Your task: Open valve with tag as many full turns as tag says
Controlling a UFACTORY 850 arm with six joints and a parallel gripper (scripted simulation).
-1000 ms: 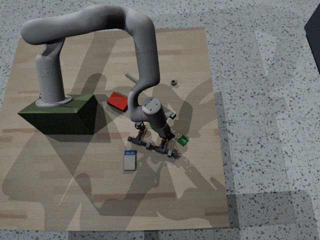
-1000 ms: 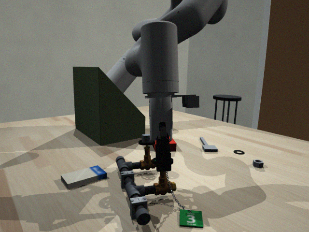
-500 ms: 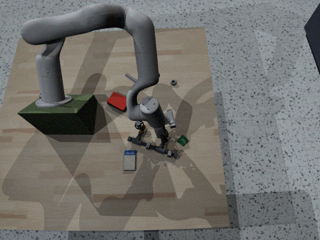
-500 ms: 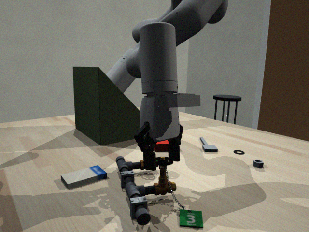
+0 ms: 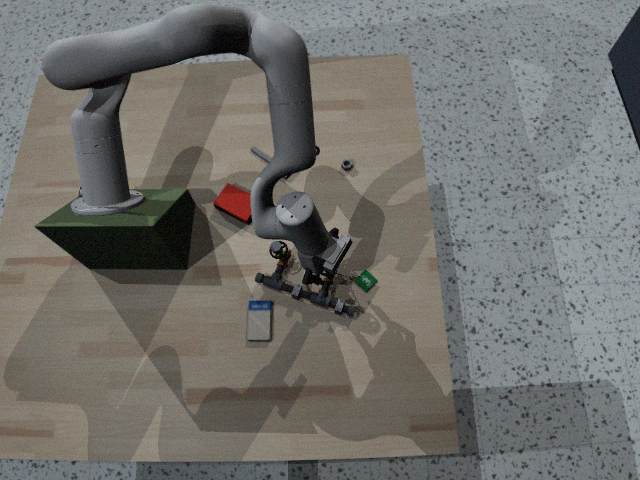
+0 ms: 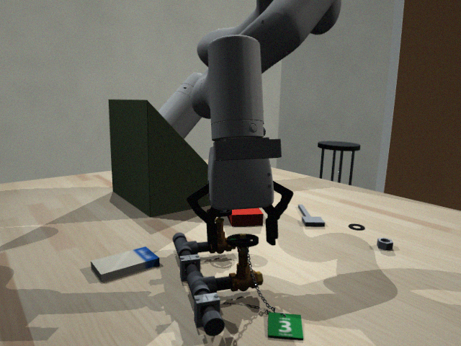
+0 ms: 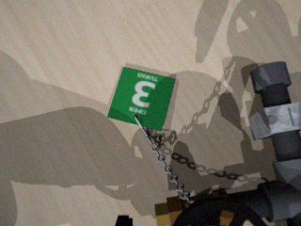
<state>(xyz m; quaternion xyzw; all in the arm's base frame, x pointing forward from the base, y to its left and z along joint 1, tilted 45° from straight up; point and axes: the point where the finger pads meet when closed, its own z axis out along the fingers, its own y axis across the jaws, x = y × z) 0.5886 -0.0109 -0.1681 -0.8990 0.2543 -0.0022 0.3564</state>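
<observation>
A dark pipe (image 5: 299, 293) (image 6: 197, 282) (image 7: 277, 108) on the table carries two brass valves. The nearer valve's black handwheel (image 6: 243, 240) (image 7: 216, 214) has a chain running down to a green tag (image 5: 366, 280) (image 6: 284, 325) (image 7: 142, 97) that lies flat and reads "OPEN 3 TURNS". My gripper (image 5: 317, 279) (image 6: 242, 234) points straight down and is open. Its fingers stand on either side of this handwheel at the wheel's height, without touching it. The other valve's handwheel (image 5: 284, 254) stands to the left. In the exterior view its brass body (image 6: 220, 238) shows behind my left finger and its wheel is hidden.
The arm's green wedge base (image 5: 129, 227) (image 6: 148, 163) stands behind. A red block (image 5: 233, 202) (image 6: 245, 217) lies just beyond the valves, and a grey box with a blue end (image 5: 259, 320) (image 6: 124, 263) lies left of the pipe. A grey tool (image 6: 310, 218), a washer (image 6: 356, 228) and a nut (image 5: 346, 164) (image 6: 385, 243) lie to the right.
</observation>
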